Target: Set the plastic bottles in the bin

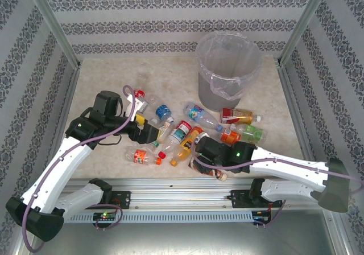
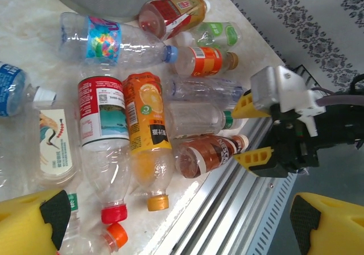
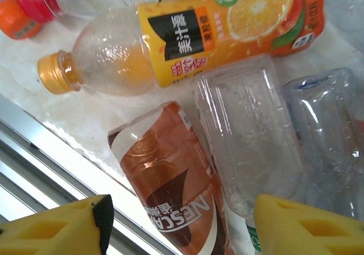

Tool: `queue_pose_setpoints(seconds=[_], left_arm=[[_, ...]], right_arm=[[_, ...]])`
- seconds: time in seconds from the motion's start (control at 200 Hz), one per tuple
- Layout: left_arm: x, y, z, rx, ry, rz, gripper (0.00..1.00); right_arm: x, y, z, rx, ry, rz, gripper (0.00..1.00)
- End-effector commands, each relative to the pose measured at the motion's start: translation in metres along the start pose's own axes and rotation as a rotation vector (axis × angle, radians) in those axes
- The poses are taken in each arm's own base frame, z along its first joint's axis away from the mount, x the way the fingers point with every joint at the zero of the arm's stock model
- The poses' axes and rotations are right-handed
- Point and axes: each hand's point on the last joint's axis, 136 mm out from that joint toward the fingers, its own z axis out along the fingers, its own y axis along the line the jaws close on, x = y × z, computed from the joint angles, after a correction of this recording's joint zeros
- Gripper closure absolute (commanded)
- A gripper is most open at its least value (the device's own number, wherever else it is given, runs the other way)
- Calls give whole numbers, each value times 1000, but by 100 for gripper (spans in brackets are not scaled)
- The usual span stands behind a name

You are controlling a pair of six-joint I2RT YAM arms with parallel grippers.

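Several plastic bottles lie in a heap on the table's near middle. A brown-labelled bottle [image 3: 170, 192] [image 2: 213, 152] [image 1: 218, 174] lies at the front edge, partly over the metal rail. My right gripper [image 3: 182, 229] [image 2: 248, 132] [image 1: 205, 164] is open and is still above it, not yet around it. A clear bottle [image 3: 244, 130] and an orange juice bottle [image 3: 227, 27] [image 2: 147, 118] lie just beyond. My left gripper [image 2: 182, 226] [image 1: 149, 131] is open and empty, hovering over the left of the heap. The grey bin [image 1: 211, 75] stands at the back.
The metal rail [image 2: 227, 204] runs along the table's front edge under the brown bottle. A red-labelled bottle [image 2: 101, 112], a blue-labelled one [image 2: 105, 36] and a red and gold one [image 2: 173, 13] lie between the grippers and the bin. Patterned walls close in both sides.
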Motion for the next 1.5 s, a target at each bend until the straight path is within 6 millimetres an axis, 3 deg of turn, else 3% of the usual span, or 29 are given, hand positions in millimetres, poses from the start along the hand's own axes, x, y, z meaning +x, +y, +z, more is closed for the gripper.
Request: queue_pose_setpoints(seconds=[0.0, 0.49, 1.319, 1.494], left_arm=[[-10, -9, 0, 50, -73, 59, 0], [-13, -5, -14, -32, -163, 99, 0], [-13, 2, -13, -61, -162, 82, 0], [-13, 2, -13, -63, -163, 83, 0]], right_arm=[[11, 6, 10, -14, 57, -48, 32], [20, 18, 44, 17, 191, -185, 39], [21, 35, 78, 23, 267, -256, 30], [21, 36, 79, 20, 272, -255, 40]])
